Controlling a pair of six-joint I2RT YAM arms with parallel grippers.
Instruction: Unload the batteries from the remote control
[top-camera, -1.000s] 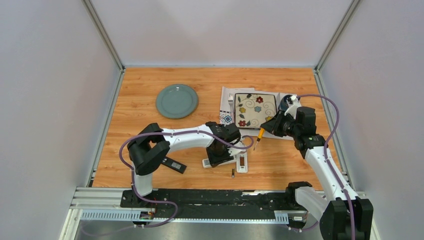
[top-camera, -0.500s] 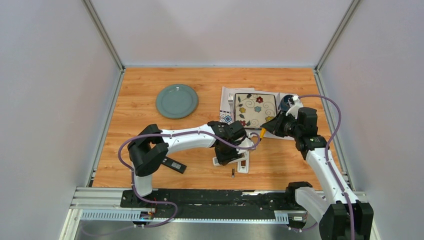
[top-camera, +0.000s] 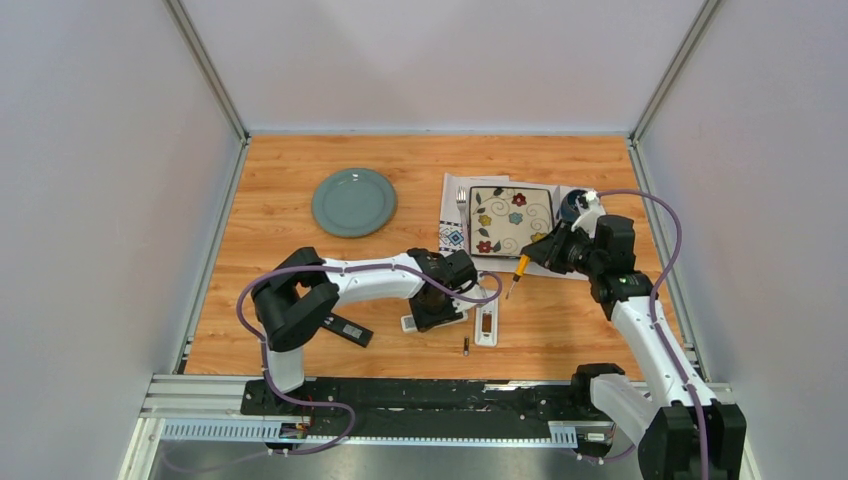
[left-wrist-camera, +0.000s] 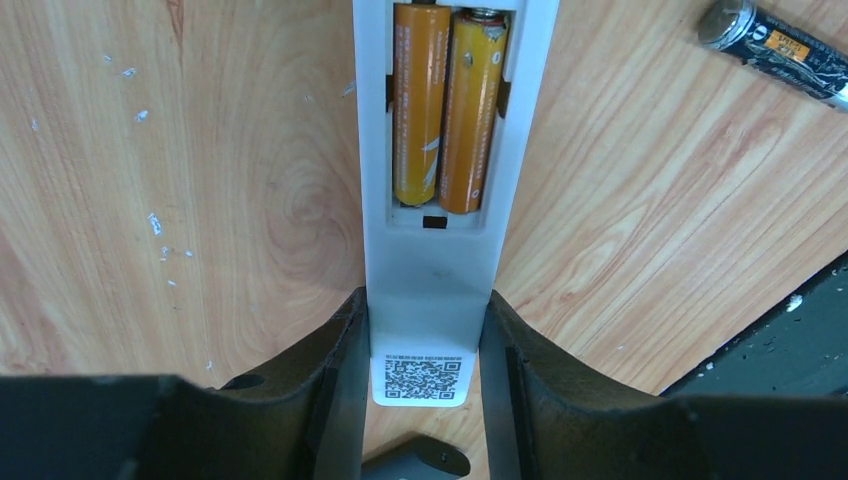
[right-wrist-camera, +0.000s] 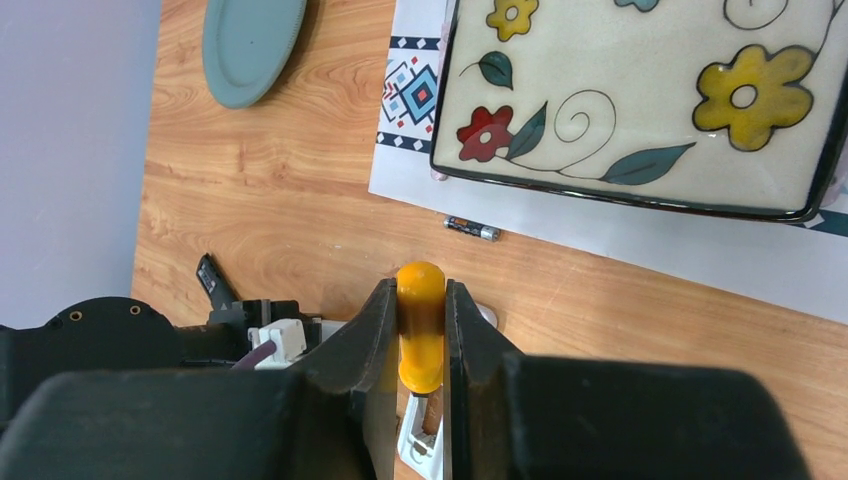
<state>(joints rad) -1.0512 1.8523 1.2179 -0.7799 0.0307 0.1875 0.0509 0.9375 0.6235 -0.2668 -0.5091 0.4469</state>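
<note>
We see the left gripper (left-wrist-camera: 423, 305) low over the table (left-wrist-camera: 200, 200). Its jaws pinch the end of a white remote (left-wrist-camera: 430, 270), one finger on each long side. The remote lies on its face with the back open. Two orange batteries (left-wrist-camera: 419, 110) sit side by side in the slot. A dark battery (left-wrist-camera: 775, 45) lies loose on the wood, near the remote but not touching it. From the top view it rests close to the near edge of the table.

The right gripper (right-wrist-camera: 421, 295) is up above the table. Its jaws squeeze the orange handle of a screwdriver (top-camera: 520, 267), and the tip points down at a slant. Another dark battery (right-wrist-camera: 471, 228) lies on the wood at the edge of the white mat (right-wrist-camera: 620, 245), just beside the edge of the flower plate (right-wrist-camera: 640, 120).

A long white piece (top-camera: 486, 325) lies flat on the wood just to the right of the left gripper. We cannot tell what it is. A black remote (top-camera: 347, 329) lies near the left arm. A round green plate (top-camera: 353, 201) sits far back on the left, well apart from everything else.
</note>
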